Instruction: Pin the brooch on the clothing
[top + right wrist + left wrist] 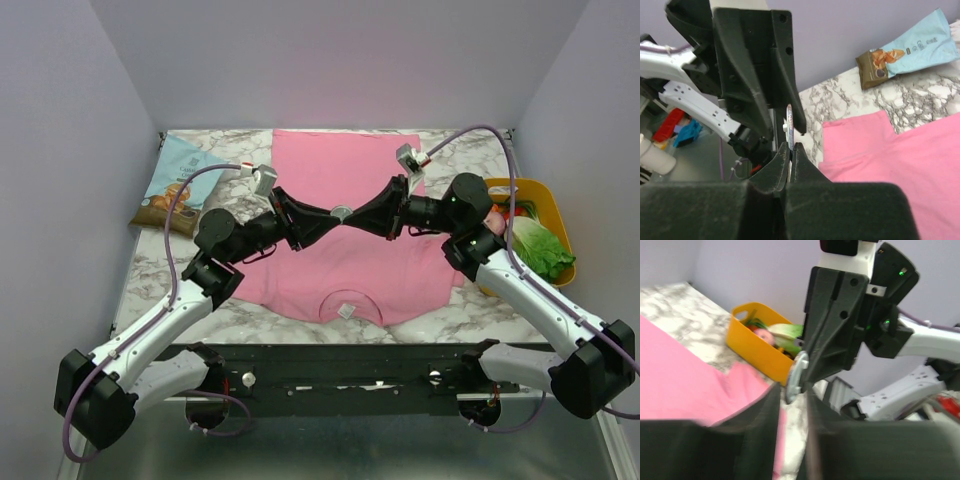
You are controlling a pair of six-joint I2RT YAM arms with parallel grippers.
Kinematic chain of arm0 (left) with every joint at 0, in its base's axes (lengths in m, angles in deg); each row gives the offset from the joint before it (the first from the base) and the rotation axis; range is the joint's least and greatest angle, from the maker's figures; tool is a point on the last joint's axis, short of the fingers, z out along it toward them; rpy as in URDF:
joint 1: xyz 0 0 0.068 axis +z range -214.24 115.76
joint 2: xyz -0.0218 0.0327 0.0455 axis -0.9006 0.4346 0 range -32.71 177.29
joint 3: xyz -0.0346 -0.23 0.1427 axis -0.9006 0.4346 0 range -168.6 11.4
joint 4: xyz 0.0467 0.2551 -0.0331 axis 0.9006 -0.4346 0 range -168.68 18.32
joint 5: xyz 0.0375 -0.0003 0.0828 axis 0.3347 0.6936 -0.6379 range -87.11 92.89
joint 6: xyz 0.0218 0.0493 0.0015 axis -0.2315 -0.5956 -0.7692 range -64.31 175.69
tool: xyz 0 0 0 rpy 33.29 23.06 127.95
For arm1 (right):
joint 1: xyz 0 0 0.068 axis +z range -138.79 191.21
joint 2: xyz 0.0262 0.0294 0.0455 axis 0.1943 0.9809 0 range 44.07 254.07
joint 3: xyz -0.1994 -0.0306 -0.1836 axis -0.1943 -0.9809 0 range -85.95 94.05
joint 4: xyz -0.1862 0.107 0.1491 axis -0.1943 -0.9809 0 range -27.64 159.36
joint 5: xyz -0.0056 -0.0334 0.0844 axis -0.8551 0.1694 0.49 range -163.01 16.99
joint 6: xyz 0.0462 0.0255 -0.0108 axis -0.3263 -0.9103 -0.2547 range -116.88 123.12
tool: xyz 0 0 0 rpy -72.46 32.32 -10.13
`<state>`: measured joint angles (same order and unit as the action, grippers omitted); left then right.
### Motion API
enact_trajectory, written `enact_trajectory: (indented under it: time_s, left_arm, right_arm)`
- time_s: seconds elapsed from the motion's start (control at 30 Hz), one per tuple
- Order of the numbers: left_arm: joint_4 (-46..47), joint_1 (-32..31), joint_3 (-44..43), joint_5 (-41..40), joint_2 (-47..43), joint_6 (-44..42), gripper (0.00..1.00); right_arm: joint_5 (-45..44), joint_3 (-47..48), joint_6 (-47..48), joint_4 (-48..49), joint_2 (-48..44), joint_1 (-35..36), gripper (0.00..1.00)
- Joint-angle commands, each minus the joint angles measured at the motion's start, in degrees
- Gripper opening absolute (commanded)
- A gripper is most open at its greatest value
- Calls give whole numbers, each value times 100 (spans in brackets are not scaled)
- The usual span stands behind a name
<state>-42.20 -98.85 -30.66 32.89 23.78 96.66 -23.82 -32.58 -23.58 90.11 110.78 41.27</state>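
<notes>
- Spreading over the middle of the marbled tabletop [250, 320], the pink T-shirt [330, 165] is laid flat in the top view. Its neckline is turned towards the lower edge of the frame, where a small white label [347, 310] is seen.
- The brooch [341, 212], a small silvery disc, is held in the air above the shirt at the centre of the frame, between the tips of the two hands.
- The right hand [356, 217] is reached in from the right of the frame. In its wrist view its fingers [800, 160] are seen pressed together on the lower edge of the brooch [789, 125], which is shown edge-on and upright.
- The left hand [327, 220] is reached in from the left, tip to tip with the right one. In its wrist view its fingers [765, 410] are parted by a narrow gap, and the rim of the brooch [796, 372] is placed at the mouth of that gap. Whether the rim is touched by them cannot be told.
- A blue snack bag [178, 185] is laid at the upper left of the tabletop, to the left of the shirt.
- A yellow basket [525, 182] is set at the right edge of the tabletop, near the shirt, with a lettuce [540, 248] and other produce in it.
</notes>
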Motion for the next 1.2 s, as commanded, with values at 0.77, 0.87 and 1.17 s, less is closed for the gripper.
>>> enact_trajectory:
  time_s: [0.77,0.87,1.17]
  left_arm:
    - [-3580,51,-1568,1271,90,-2234,61]
    - [-3563,51,-1577,1307,108,-2208,49]
    - [-3062,51,-1313,1544,187,-1847,43]
  right_arm:
    - [1550,948,2512,-2779,8,-88,1]
    - [1541,965,2512,-2778,16,-80,1]
    - [1506,965,2459,-2778,34,-80,1]
